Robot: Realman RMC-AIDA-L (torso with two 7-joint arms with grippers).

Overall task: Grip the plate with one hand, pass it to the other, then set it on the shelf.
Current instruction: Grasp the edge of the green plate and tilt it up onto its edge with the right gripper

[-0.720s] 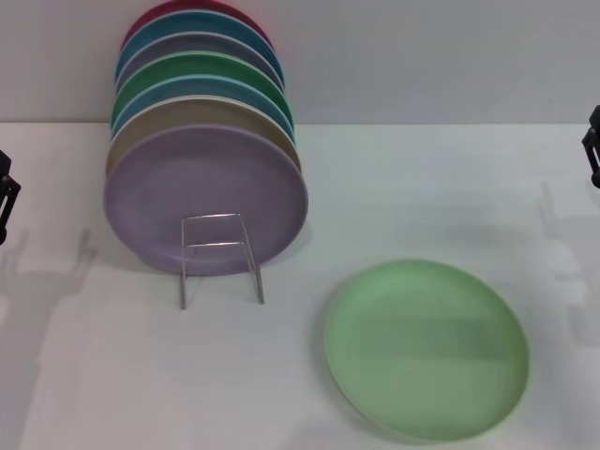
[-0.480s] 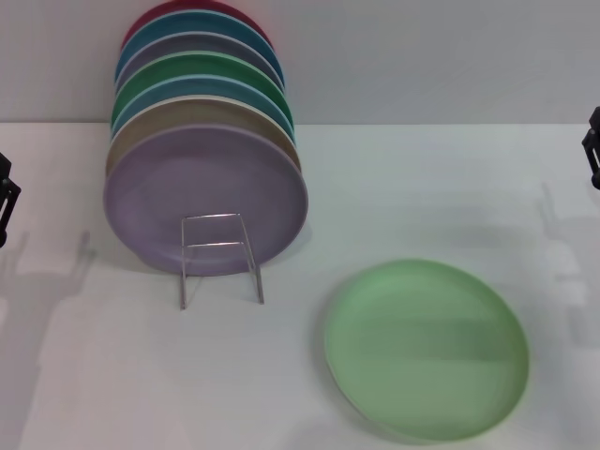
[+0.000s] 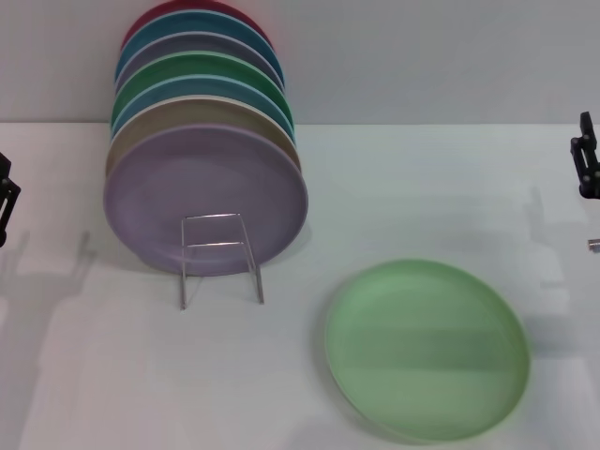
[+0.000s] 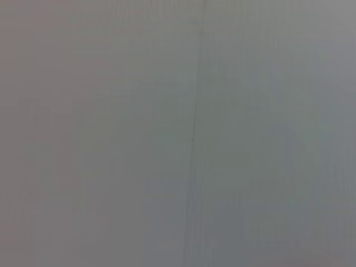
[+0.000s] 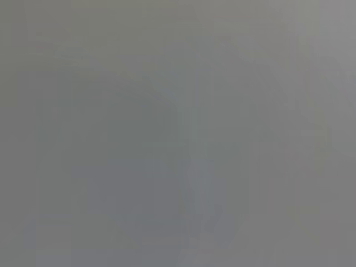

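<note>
The light mint-green plate (image 3: 427, 349) lies flat on the white table at the front right of the head view. The shelf (image 3: 221, 258), a thin silver wire rack, stands left of centre with several coloured plates leaning in it. My right gripper (image 3: 585, 161) shows only partly at the right edge, well above and right of the plate, holding nothing I can see. My left gripper (image 3: 7, 195) sits at the far left edge, apart from the rack. Both wrist views show only plain grey.
Several plates stand in a row on the rack, a lavender plate (image 3: 204, 199) in front, then tan, blue, green and red ones behind. A grey wall rises behind the white table (image 3: 112, 375).
My right gripper has come a little inward from the right edge and a small metal part now shows below it. The plate and the left arm have not moved.
</note>
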